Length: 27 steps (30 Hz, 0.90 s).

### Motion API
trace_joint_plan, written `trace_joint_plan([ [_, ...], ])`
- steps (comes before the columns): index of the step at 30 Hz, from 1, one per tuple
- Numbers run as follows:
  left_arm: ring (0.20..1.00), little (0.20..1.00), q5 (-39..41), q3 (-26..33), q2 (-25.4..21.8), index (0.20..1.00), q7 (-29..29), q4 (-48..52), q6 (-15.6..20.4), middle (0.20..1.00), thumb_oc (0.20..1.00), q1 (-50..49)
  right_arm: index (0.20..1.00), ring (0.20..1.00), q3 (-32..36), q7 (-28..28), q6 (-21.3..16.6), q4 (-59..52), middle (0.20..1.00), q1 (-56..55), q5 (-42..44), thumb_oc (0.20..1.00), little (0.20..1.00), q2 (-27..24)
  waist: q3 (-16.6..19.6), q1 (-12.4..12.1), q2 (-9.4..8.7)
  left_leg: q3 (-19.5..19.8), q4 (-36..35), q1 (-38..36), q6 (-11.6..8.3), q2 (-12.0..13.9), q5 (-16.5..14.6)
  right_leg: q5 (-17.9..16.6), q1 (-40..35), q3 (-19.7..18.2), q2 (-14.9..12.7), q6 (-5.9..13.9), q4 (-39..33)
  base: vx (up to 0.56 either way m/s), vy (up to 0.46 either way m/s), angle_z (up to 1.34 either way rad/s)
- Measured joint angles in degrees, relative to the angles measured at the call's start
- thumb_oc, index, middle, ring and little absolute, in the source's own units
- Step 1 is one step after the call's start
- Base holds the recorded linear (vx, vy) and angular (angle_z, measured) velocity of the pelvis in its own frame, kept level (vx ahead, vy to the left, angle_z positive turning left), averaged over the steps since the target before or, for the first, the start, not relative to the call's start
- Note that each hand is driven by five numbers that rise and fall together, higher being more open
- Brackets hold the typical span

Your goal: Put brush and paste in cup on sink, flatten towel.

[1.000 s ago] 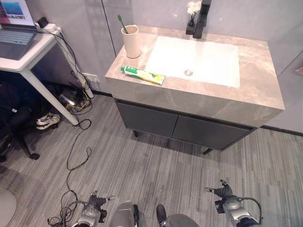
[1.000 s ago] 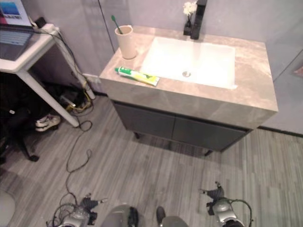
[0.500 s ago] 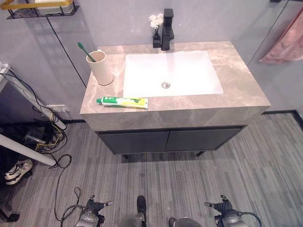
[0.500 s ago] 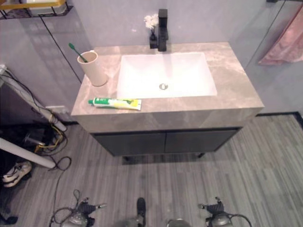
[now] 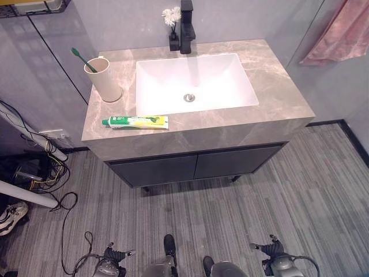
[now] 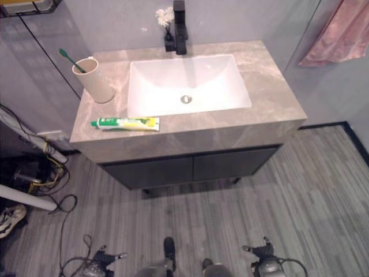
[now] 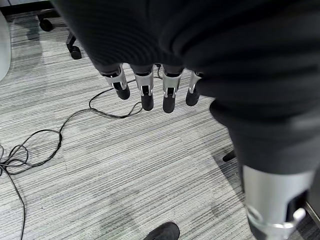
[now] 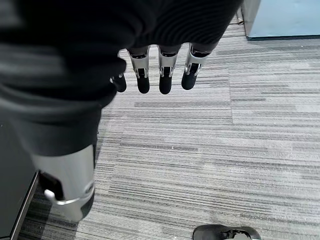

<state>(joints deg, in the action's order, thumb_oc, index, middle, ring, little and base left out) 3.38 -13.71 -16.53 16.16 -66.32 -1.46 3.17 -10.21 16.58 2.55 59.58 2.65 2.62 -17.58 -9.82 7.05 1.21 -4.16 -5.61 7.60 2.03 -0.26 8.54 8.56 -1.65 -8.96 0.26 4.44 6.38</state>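
Observation:
A beige cup point(image 5: 104, 79) stands at the back left of the marble countertop point(image 5: 277, 98), with a green toothbrush point(image 5: 77, 56) upright in it. A green and white toothpaste tube point(image 5: 135, 122) lies flat near the counter's front left edge, in front of the cup. On the wall at the upper right hangs a pink towel point(image 5: 340, 32), bunched. My left hand point(image 5: 109, 266) and right hand point(image 5: 275, 258) hang low by the floor, far from the counter. In the wrist views the left hand's fingers point(image 7: 145, 90) and the right hand's fingers point(image 8: 162, 75) point down at a slant and hold nothing.
A white basin point(image 5: 193, 83) fills the counter's middle, with a black faucet point(image 5: 185, 26) and a small vase of white flowers point(image 5: 171, 23) behind it. Dark cabinet doors point(image 5: 196, 164) sit below. Cables point(image 5: 55, 173) and a white table leg point(image 5: 26, 193) lie left.
The camera has turned, so the vanity sits further left and more of the towel shows. Cup, brush and tube keep their places. Both hands stay low.

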Motion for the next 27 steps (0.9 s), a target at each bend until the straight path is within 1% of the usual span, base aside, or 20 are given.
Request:
trace_joint_plan([
  [3, 1.000, 1.000, -0.02, -0.04, -0.03, 1.000, 0.01, 0.06, 0.03, 1.000, 1.000, -0.46, 1.000, 1.000, -0.04, 0.00, -0.06, 0.03, 1.000, -0.15, 0.00, 1.000, 1.000, 0.02, 0.46, -0.05, -0.36, 0.02, -0.02, -0.69, 0.00, 0.17, 0.00, -0.01, -0.38, 0.01, 0.09, 0.03, 0.24, 0.02, 0.038, -0.01],
  [6, 1.000, 1.000, -0.12, -0.05, -0.22, 1.000, 0.05, 0.09, 0.00, 1.000, 1.000, -0.63, 1.000, 1.000, -0.27, 0.00, -0.07, -0.05, 1.000, 0.71, -0.01, 1.000, 1.000, 0.08, 1.21, -0.38, -1.24, 0.04, -0.01, -0.52, -0.03, -0.04, 0.00, -0.70, -1.05, 0.33, -0.10, -1.02, -1.69, -0.01, 0.071, -0.01],
  [8, 1.000, 1.000, -1.70, -0.18, -0.25, 1.000, 0.08, 0.92, -0.02, 1.000, 1.000, -0.84, 1.000, 1.000, -0.35, 0.00, -0.07, -0.03, 1.000, 1.04, -0.03, 1.000, 1.000, 0.08, 1.46, -0.54, -1.65, 0.38, 0.27, -0.66, -0.03, -0.39, 0.00, -0.85, -1.33, 0.87, -0.29, -1.02, -1.38, -0.04, 0.100, 0.07],
  [9, 1.000, 1.000, -2.05, -0.52, -0.31, 1.000, 0.09, 1.99, -0.01, 1.000, 1.000, -0.91, 1.000, 1.000, -0.33, 0.00, -0.07, -0.02, 1.000, 1.00, -0.03, 1.000, 1.000, 0.00, 1.46, -0.58, -1.68, 0.51, 0.21, -0.59, -0.02, -0.40, -0.01, -0.92, -1.19, 1.33, -0.37, -0.92, -0.98, -0.02, 0.055, 0.11],
  [11, 1.000, 1.000, -2.30, -0.81, -0.56, 1.000, 0.14, 2.79, 0.05, 1.000, 1.000, -0.48, 1.000, 1.000, -0.32, -0.01, -0.10, -0.01, 1.000, 1.02, -0.04, 1.000, 1.000, 0.10, 1.54, -1.60, -1.79, 0.37, 0.00, -0.49, -0.04, -0.41, 0.00, -0.95, -0.32, 1.57, -0.30, -0.87, 0.48, -0.06, 0.157, 0.01],
  [12, 1.000, 1.000, -2.50, -1.28, -1.01, 1.000, 0.13, 3.07, -0.01, 1.000, 1.000, 0.30, 1.000, 1.000, 0.04, -0.03, -0.19, -0.14, 1.000, 0.80, 0.06, 1.000, 1.000, -0.02, 1.42, -1.49, -1.77, 0.68, -0.01, -0.11, -0.20, -0.89, -0.17, -1.16, 0.44, 1.98, -0.42, -0.90, 1.66, -0.09, 0.207, 0.04],
  [13, 1.000, 1.000, -3.01, -1.35, -1.37, 1.000, 0.07, 3.93, 0.01, 1.000, 1.000, 0.73, 1.000, 1.000, 0.13, -0.05, -0.31, -0.09, 1.000, 0.85, 0.43, 1.000, 1.000, -0.06, 1.07, -1.21, -1.97, 0.63, 1.93, 0.67, 0.08, -1.95, -0.76, -1.10, 2.23, 2.64, -0.95, -0.97, 4.16, -0.09, 0.177, 0.24],
  [14, 1.000, 1.000, -3.65, -1.35, -1.45, 1.000, 0.05, 4.89, 0.05, 1.000, 1.000, 1.60, 1.000, 1.000, 0.01, -0.15, -0.51, -0.17, 1.000, 0.84, 1.18, 1.000, 1.000, -0.34, 0.48, -0.84, -2.41, 0.22, 10.15, 3.44, 2.91, -3.47, -3.40, -0.63, 3.67, 3.66, -2.30, -1.18, 6.43, -0.06, 0.093, 0.11],
  [15, 1.000, 1.000, -3.85, -1.70, -1.28, 1.000, -0.06, 5.97, 0.09, 1.000, 1.000, 1.84, 1.000, 1.000, -0.16, -0.39, -0.64, -0.11, 1.000, 1.08, 1.23, 1.000, 1.000, -0.90, -0.07, -0.84, -1.83, -1.01, 20.60, 5.62, 5.25, -3.77, -8.36, -0.35, 5.22, 3.48, -2.44, -0.90, 9.56, -0.05, 0.089, -0.11],
  [16, 1.000, 1.000, -3.88, -1.81, -0.92, 1.000, -0.15, 6.61, 0.11, 1.000, 1.000, 1.44, 1.000, 1.000, -0.33, -0.52, -0.64, -0.88, 1.000, 1.73, 1.33, 1.000, 1.000, -1.74, -0.72, -1.16, 0.37, -0.37, 20.22, 5.00, 2.83, -2.23, -12.32, -0.26, 6.93, 3.93, -0.77, -0.43, 13.40, -0.01, 0.105, -0.21],
  [17, 1.000, 1.000, -4.01, -2.18, -1.34, 1.000, -0.21, 6.27, 0.06, 1.000, 1.000, 1.96, 1.000, 1.000, -0.44, -0.42, -0.56, -0.99, 1.000, 1.38, 1.44, 1.000, 1.000, -1.36, -1.36, -0.86, 0.67, 0.31, 18.65, 4.15, 3.56, -2.94, -12.54, -0.29, 8.31, 4.63, -0.98, 0.09, 16.37, 0.03, 0.179, -0.12],
  [18, 1.000, 1.000, -4.08, -2.45, -1.91, 1.000, -0.17, 6.84, 0.12, 1.000, 1.000, 2.42, 1.000, 1.000, -0.57, -0.60, -0.38, -0.64, 1.000, 1.12, 1.77, 1.000, 1.000, -0.65, -2.17, -1.04, 0.31, 0.24, 15.34, 2.52, 3.67, -3.53, -12.25, -1.31, 10.57, 6.52, -1.86, -0.42, 18.57, 0.07, 0.159, -0.06],
  [19, 1.000, 1.000, -4.27, -2.68, -1.96, 1.000, -0.25, 6.86, 0.32, 1.000, 1.000, 2.48, 1.000, 1.000, -0.39, -0.63, -0.42, -0.43, 1.000, 1.08, 2.05, 1.000, 1.000, -0.21, -2.54, -1.65, 0.31, -0.32, 11.80, 1.17, 3.08, -3.40, -11.96, -1.40, 11.52, 9.98, -2.54, -0.54, 17.79, 0.11, 0.114, -0.16],
  [20, 1.000, 1.000, -4.38, -2.74, -1.77, 1.000, -0.41, 6.64, 0.06, 1.000, 1.000, 2.80, 1.000, 1.000, -0.25, -0.64, -0.40, -0.14, 1.000, 1.15, 2.26, 1.000, 1.000, 0.00, -2.78, -1.69, 0.65, -0.90, 8.53, -0.03, 2.27, -2.96, -12.16, -1.63, 11.51, 12.34, -2.77, -0.35, 14.92, 0.08, 0.040, -0.15],
  [21, 1.000, 1.000, -4.42, -2.63, -1.99, 1.000, -0.70, 6.49, 0.01, 1.000, 1.000, 2.58, 1.000, 1.000, -0.13, -0.56, -0.46, -0.07, 1.000, 0.71, 2.28, 1.000, 1.000, 0.38, -3.01, -1.05, -0.50, -2.14, 9.55, -0.08, 3.38, -4.20, -12.44, -1.85, 11.82, 13.98, -4.32, 0.25, 10.75, 0.16, 0.018, -0.14],
  [22, 1.000, 1.000, -4.40, -1.95, -1.98, 1.000, -0.96, 4.72, -0.02, 1.000, 1.000, 2.92, 1.000, 1.000, -0.16, -0.50, -0.52, -0.32, 1.000, 1.04, 2.30, 1.000, 1.000, -0.33, -4.01, -1.37, -0.53, -2.03, 11.99, -1.03, 6.37, -3.94, -10.57, -2.04, 12.82, 13.41, -4.92, 3.92, 10.16, 0.17, 0.004, -0.17],
  [23, 1.000, 1.000, -4.36, -1.88, -1.64, 1.000, -0.94, 4.10, -0.03, 1.000, 1.000, 3.10, 1.000, 1.000, -0.31, -0.65, -0.38, -0.53, 1.000, 0.86, 2.31, 1.000, 1.000, -0.25, -4.33, -1.44, -1.30, -2.12, 10.15, -1.68, 5.25, -4.81, -10.51, -2.81, 14.23, 12.57, -5.51, 4.33, 8.71, 0.25, -0.002, -0.13],
  [24, 1.000, 1.000, -4.39, -1.57, -1.37, 1.000, -1.09, 4.12, 0.01, 1.000, 1.000, 3.10, 1.000, 1.000, -0.28, -0.63, -0.31, -0.33, 1.000, 1.06, 2.31, 1.000, 1.000, -0.18, -4.50, -1.28, -0.74, -1.82, 9.39, -1.69, 5.25, -4.72, -10.45, -3.63, 14.48, 12.85, -5.22, 5.26, 5.74, 0.28, -0.027, 0.09],
  [25, 1.000, 1.000, -4.40, -1.63, -0.63, 1.000, -1.30, 4.04, 0.01, 1.000, 1.000, 3.62, 1.000, 1.000, -0.27, -0.61, -0.28, -0.34, 1.000, 0.99, 2.28, 1.000, 1.000, -0.23, -5.07, -0.38, -0.19, -1.10, 7.78, -2.05, 5.26, -4.68, -10.46, -8.33, 15.16, 12.65, -4.81, 6.12, -2.61, 0.31, -0.040, 0.23],
  [27, 1.000, 1.000, -4.50, -1.53, -0.44, 1.000, -1.37, 4.03, 0.01, 1.000, 1.000, 3.36, 1.000, 1.000, -0.27, -0.61, -0.29, -0.90, 1.000, 0.58, 2.25, 1.000, 1.000, -0.20, -5.21, -0.15, -0.10, -1.07, 6.66, -3.17, 4.79, -5.19, -9.93, -12.43, 15.33, 12.92, -5.69, 5.99, -7.51, 0.27, -0.045, 0.16],
])
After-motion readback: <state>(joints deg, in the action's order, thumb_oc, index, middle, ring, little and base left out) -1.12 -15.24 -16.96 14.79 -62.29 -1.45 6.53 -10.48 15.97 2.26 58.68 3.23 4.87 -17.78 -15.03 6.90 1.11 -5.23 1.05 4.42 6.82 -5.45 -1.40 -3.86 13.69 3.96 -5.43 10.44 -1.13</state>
